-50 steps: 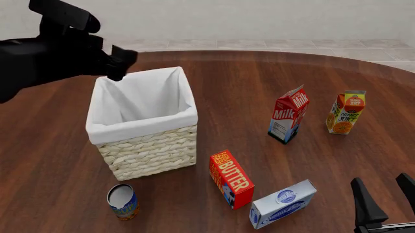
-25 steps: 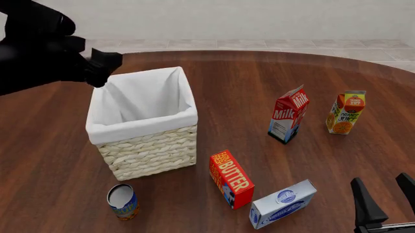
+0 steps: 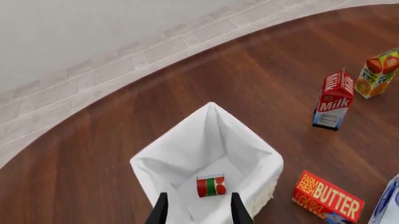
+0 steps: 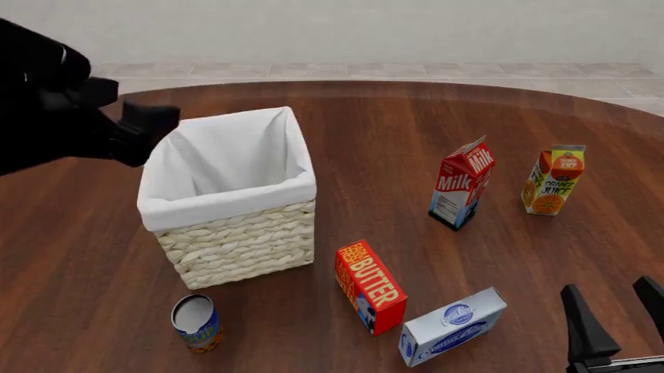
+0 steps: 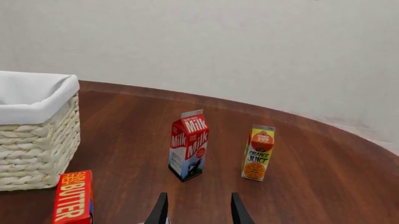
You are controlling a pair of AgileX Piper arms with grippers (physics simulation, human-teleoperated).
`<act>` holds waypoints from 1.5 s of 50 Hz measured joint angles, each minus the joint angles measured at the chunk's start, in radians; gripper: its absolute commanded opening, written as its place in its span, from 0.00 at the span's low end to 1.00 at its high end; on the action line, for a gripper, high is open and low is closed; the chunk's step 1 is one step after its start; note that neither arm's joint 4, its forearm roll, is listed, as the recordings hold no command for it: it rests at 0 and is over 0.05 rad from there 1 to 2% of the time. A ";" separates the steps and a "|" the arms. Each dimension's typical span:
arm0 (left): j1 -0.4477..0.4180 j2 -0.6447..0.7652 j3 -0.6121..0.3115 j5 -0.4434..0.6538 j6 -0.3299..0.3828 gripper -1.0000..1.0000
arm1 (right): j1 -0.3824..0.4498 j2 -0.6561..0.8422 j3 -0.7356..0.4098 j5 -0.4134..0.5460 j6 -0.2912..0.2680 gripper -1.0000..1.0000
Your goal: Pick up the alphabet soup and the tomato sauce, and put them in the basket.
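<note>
**Sauce is in, soup isn't**

Dark round wooden counter (image 4: 415, 124) with pale floor tiles and a plain wall behind it. The basket (image 4: 233, 233) sits toward the left, white lining folded over the rim, and from the left wrist view you can see the tomato sauce (image 3: 211, 185) lying on its side at the bottom of it. Nothing else shows in there. The alphabet soup (image 4: 195, 323) stands upright on the counter just in front of the basket's near left corner, so that one's not in yet.

The left tool (image 3: 197, 210) is spread wide with nothing between its fingers, up above the basket. The right tool (image 4: 617, 315) is also spread and empty, low at the near right corner.

Compared with a second ago, the left arm has pulled back left, off the basket's far left corner. Right tool and soup haven't budged.
</note>
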 measured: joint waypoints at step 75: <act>0.035 -0.263 0.257 0.139 -0.078 1.00 | 0.006 0.000 0.001 -0.010 -0.043 1.00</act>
